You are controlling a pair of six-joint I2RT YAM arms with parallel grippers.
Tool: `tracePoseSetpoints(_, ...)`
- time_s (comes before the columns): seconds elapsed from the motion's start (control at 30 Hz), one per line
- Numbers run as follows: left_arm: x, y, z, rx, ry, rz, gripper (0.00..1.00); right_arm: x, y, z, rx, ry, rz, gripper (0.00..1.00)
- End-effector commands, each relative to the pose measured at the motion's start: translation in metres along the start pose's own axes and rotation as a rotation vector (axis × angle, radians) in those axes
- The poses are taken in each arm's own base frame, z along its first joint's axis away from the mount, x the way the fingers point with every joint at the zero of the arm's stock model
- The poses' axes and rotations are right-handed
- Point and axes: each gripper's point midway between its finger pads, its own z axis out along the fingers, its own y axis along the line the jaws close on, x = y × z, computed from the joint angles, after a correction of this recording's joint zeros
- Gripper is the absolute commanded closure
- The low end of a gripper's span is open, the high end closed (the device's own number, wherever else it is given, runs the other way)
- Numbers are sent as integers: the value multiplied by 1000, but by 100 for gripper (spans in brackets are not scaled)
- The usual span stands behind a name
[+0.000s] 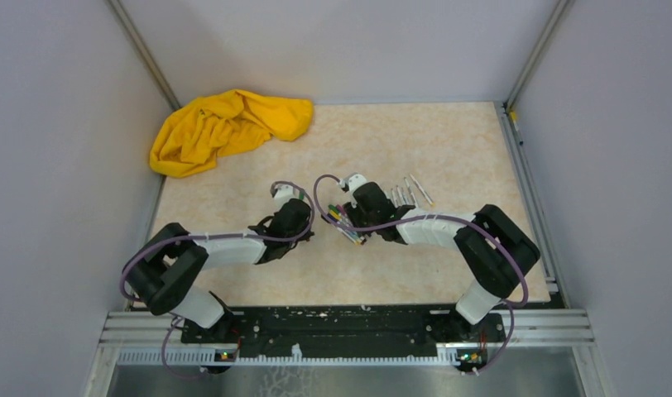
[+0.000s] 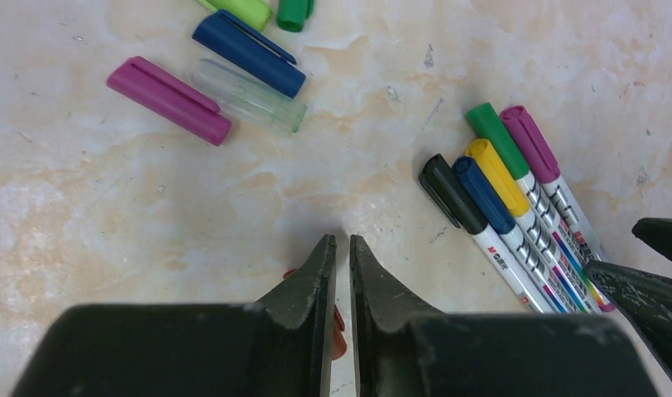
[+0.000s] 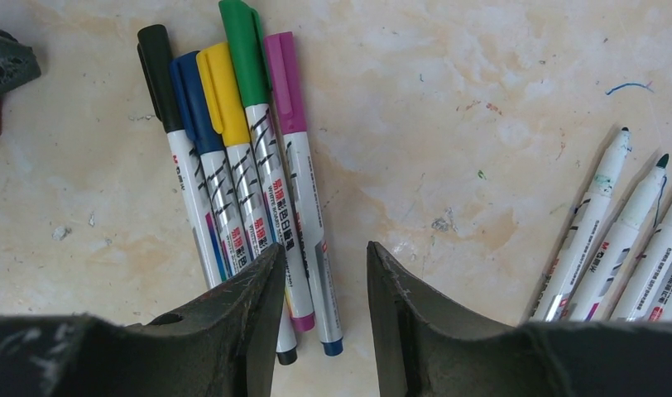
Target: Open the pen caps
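We count five capped pens (image 3: 258, 190) lying side by side in the middle of the table (image 1: 448, 141). Their printed white barrels are topped in black, blue, yellow, green and purple. The right gripper (image 3: 324, 252) hangs over their rear ends, fingers apart with some of those ends between them. Five uncapped pens (image 3: 593, 215) lie just to its right. Five loose caps (image 2: 169, 99), one purple, one clear, one blue and two green, lie beyond the left gripper (image 2: 341, 244). Its fingers are almost together, and a red-orange cap (image 2: 340, 332) shows beneath them; we cannot tell whether it is gripped. Walls (image 1: 60, 165) close three sides. The yellow cloth (image 1: 225, 128) sits well apart in the far left corner, and bare tabletop surrounds the pens.
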Motion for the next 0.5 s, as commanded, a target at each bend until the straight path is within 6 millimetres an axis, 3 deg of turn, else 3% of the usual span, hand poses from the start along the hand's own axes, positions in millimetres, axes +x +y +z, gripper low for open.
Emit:
tracePoseSetpoints(0.0, 8, 25, 1, -57, 29, 14, 83, -33, 3, 0, 0, -85, -1, 60)
tracePoseSetpoints(0.47, -1, 27, 8, -48, 25, -8, 84, -39, 0, 2, 21, -90, -4, 60)
